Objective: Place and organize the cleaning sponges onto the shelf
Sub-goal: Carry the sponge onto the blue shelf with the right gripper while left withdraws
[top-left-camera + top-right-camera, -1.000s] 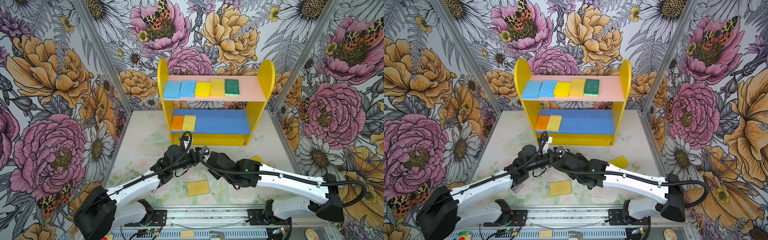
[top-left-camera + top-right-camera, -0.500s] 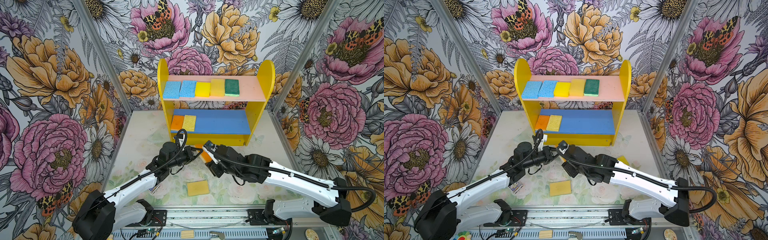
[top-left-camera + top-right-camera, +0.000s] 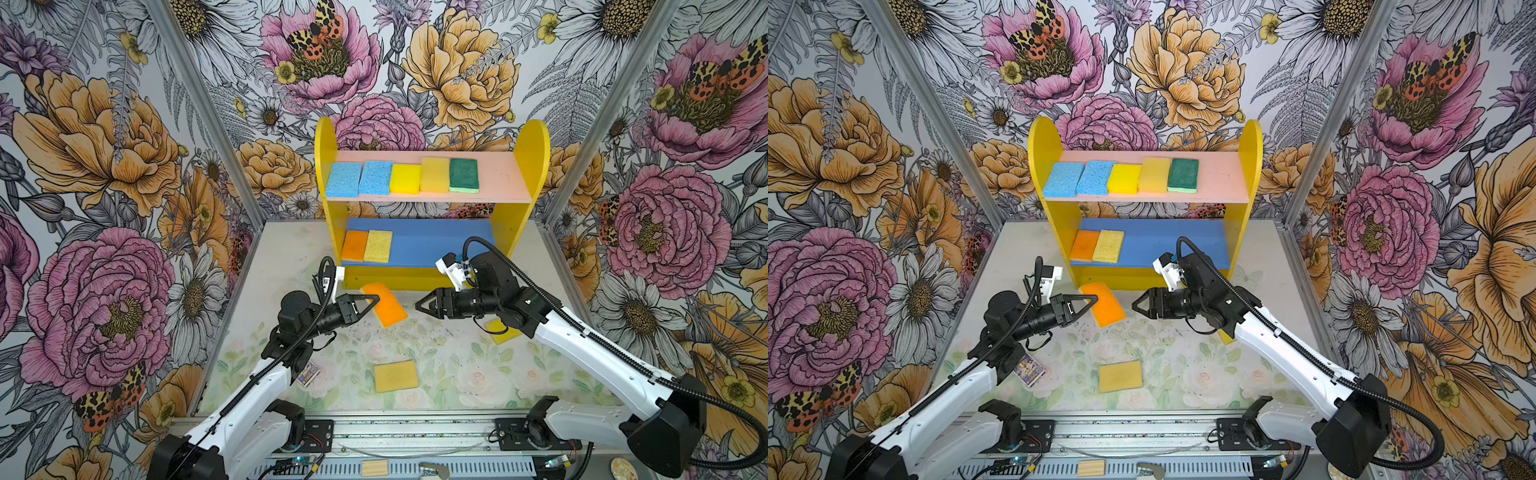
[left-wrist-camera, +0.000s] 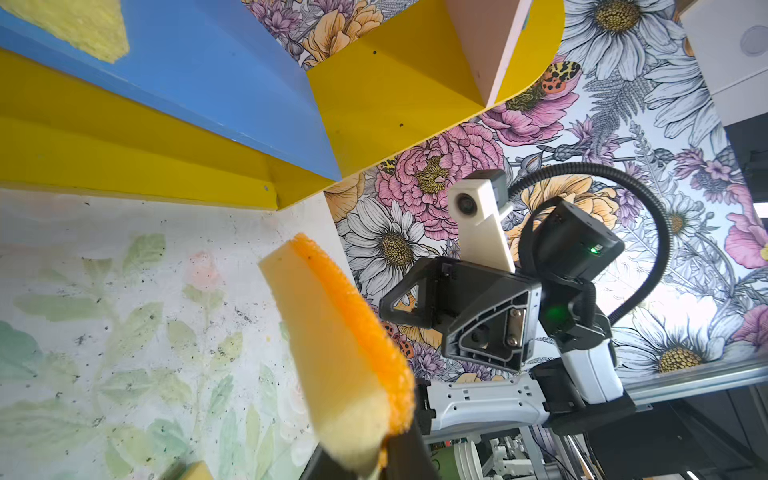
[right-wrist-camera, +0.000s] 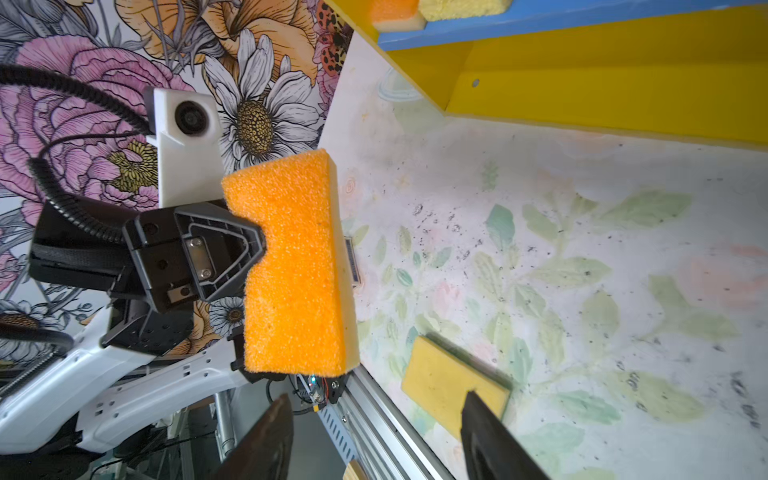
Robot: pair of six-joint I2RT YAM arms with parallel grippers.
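Clamping an orange sponge (image 3: 390, 311) by 1 edge, the left gripper (image 3: 372, 300) holds the pad tilted and clear of the table (image 3: 291, 266), just in front of the shelf (image 3: 530, 166), as both top views show. The right gripper (image 3: 419, 306) faces it from the opposite side, near the pad but apart from it. Its jaws are spread with nothing between them, and the right wrist view shows its dark fingertips (image 5: 262, 444) parted over the tabletop.

On the shelf's pink board (image 3: 500, 183), 5 sponges lie side by side in a row: 2 light blue sponges (image 3: 344, 179), 2 yellow shelved sponges (image 3: 406, 178) and a dark green sponge (image 3: 464, 175). The blue board (image 3: 436, 245) below carries 2 more at its left end, a second orange pad (image 3: 355, 245) touching a pale yellow porous pad (image 3: 378, 246).

A loose yellow sponge (image 3: 395, 375) lies flat on the table nearer the camera, and a half-hidden yellow sponge (image 3: 503, 332) sits partly beneath the right arm. A small purple card packet (image 3: 308, 372) rests beside the left arm, and a pale wooden block (image 3: 374, 467) sits on the front rail.
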